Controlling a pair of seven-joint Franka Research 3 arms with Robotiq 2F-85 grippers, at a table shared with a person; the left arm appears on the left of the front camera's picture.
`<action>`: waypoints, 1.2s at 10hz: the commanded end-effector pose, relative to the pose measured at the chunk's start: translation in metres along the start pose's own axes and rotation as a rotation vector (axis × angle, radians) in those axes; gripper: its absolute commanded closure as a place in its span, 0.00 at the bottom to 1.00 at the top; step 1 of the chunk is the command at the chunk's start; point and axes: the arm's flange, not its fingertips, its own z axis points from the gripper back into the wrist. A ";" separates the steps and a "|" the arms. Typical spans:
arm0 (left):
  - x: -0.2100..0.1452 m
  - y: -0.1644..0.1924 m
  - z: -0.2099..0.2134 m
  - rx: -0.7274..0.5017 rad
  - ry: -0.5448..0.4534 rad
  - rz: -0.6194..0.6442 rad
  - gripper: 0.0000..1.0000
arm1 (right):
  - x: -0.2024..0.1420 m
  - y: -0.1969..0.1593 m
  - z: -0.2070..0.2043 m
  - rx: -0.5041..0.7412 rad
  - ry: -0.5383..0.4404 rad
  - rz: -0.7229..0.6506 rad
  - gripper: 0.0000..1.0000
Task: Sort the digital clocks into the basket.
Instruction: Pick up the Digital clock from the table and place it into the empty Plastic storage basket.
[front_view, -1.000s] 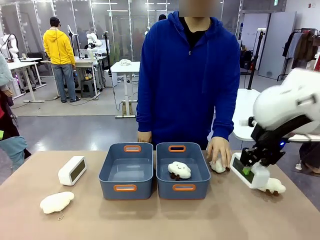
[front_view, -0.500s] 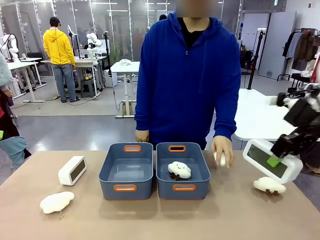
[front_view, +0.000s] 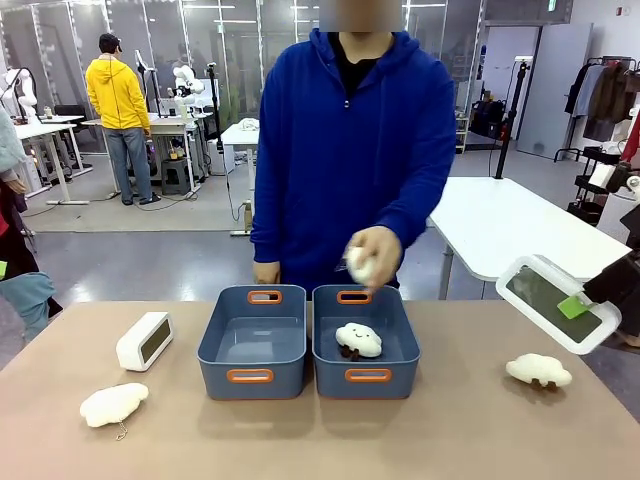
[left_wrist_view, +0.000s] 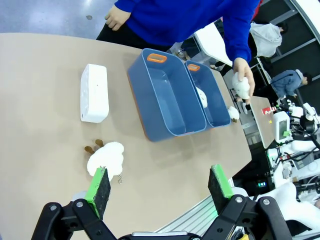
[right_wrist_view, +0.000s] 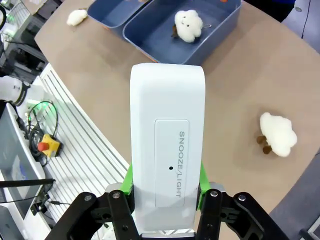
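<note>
One white digital clock (front_view: 552, 301) hangs in the air at the far right, tilted, with my right gripper (front_view: 568, 306) shut on it. The right wrist view shows this clock's top, with the clock clamped between the green pads (right_wrist_view: 202, 174). The other digital clock (front_view: 145, 340) stands on the table left of the bins, also seen as a white box (left_wrist_view: 94, 92) from the left wrist. Of two identical blue-grey bins, the left basket (front_view: 218, 345) is empty. My left gripper (left_wrist_view: 160, 185) hovers open high above the table's near edge, holding nothing.
The right bin (front_view: 405, 348) holds a cloud plush (front_view: 358, 340). The person's hand (front_view: 372, 256) holds another plush above that bin. Further plush toys lie on the table at front left (front_view: 113, 404) and at right (front_view: 538, 370).
My right gripper has lifted the clock off the table, up and to the right. The person's hand picked a plush off the table and carried it over the right bin.
</note>
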 end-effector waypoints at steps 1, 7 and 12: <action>0.000 0.000 0.001 -0.008 0.005 -0.010 0.00 | 0.004 0.001 0.002 0.010 0.006 0.012 0.96; 0.000 0.000 0.001 -0.008 0.005 -0.010 0.00 | 0.009 0.004 0.001 -0.010 0.023 0.005 0.96; 0.000 0.000 0.001 -0.008 0.005 -0.010 0.00 | 0.007 0.005 -0.004 -0.017 0.011 -0.008 0.96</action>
